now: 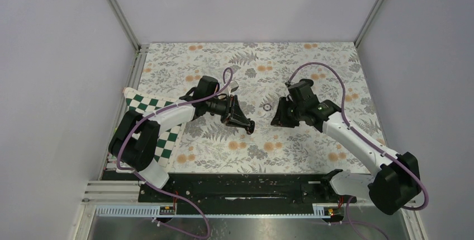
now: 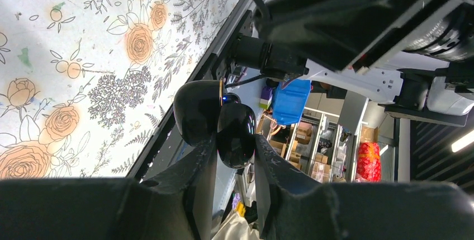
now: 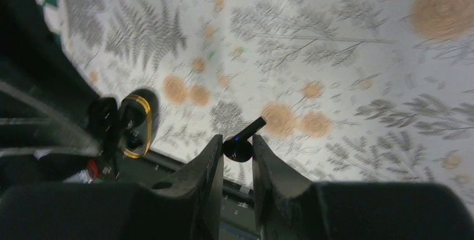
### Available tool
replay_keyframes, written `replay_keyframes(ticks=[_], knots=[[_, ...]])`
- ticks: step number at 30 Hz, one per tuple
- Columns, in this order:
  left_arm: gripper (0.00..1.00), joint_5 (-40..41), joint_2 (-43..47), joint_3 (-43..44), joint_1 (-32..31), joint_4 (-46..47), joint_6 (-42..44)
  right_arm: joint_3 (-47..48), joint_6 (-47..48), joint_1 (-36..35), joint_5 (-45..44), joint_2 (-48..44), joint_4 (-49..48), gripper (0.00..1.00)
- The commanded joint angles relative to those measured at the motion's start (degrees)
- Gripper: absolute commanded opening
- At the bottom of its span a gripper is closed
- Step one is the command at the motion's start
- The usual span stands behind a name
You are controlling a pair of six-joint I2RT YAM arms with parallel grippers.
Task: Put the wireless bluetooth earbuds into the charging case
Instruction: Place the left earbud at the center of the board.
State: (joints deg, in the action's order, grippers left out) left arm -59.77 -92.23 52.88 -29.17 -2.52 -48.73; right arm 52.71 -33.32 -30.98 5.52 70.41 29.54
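My left gripper (image 2: 235, 150) is clamped nearly fully closed on the charging case (image 2: 235, 129), lifted off the floral table (image 1: 313, 61) and turned on its side, with the gold-rimmed lid (image 2: 197, 111) swung open. My right gripper (image 3: 237, 142) is closed to a narrow gap on one earbud (image 3: 241, 149), pinching its rounded body while the stem sticks out past the fingertips, a blue light showing on it. The two grippers sit near each other in mid-air, the case off to the left in my right wrist view. The main risk, I judge, is that pinch. The bud is tiny, smooth and curved, so any sideways nudge against the case rim could squirt it out and drop it to the table. The stem also has to enter its slot at the right angle, and from here it points away from the case, so I would need to turn my wrist. Pushing in crooked could jam the stem or lever the case round in my left fingers, which grip a glossy pebble shape (not much flat surface for the pads). The lid could also swing toward closed if the case tilts. I cannot tell where the second bud is, or whether one pocket is already filled, so aiming at the wrong pocket is possible. The thin dark ring (image 1: 267, 107) below on the table is no part of this.
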Motion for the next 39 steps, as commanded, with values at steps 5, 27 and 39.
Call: replay_keyframes(ticks=[5, 27, 39], knots=[[0.0, -0.93, 1.46, 2.41, 0.32, -1.14, 3.46, 1.81, 0.54, -0.3, 23.64, -3.22, 3.05, 0.06], [0.0, 1.86, 4.34, 4.86, 0.23, -3.89, 5.34, -8.5, -23.01, -0.31, 37.31, -3.87, -24.28, 0.02], [0.0, 0.47, 4.16, 5.11, 0.19, -3.89, 4.96, -10.68, -27.65, -0.31, 36.81, 0.36, -32.6, 0.01]])
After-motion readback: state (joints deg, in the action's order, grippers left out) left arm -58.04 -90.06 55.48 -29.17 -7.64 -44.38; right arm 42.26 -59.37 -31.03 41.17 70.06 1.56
